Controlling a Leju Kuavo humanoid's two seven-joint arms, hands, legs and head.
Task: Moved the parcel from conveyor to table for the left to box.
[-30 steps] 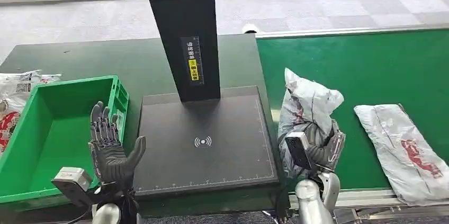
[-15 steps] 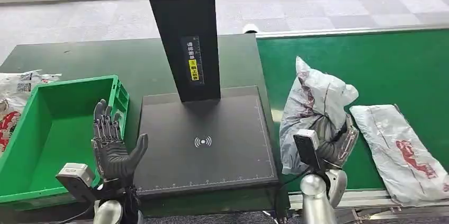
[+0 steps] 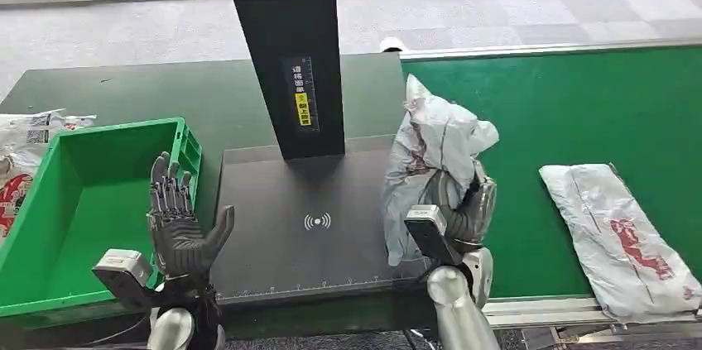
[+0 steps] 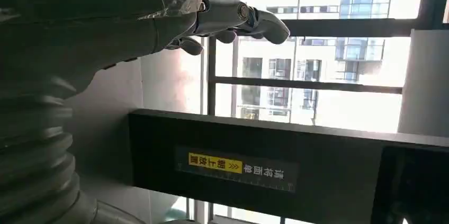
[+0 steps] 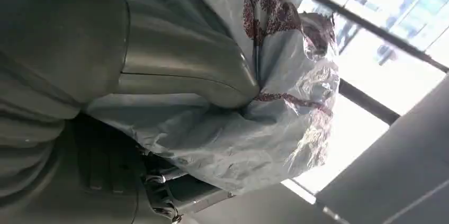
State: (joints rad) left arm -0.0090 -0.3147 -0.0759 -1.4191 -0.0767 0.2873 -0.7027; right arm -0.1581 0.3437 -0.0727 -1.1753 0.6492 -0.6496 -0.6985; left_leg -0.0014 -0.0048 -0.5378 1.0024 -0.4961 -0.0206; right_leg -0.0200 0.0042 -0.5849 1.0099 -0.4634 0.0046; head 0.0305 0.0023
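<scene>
One spare parcel (image 3: 619,237) beside conveyor (image 3: 571,110).

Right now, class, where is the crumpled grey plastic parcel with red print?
In the head view, the crumpled grey plastic parcel is gripped upright by the right hand, over the right edge of the black scanner platform, beside the green conveyor belt.
</scene>
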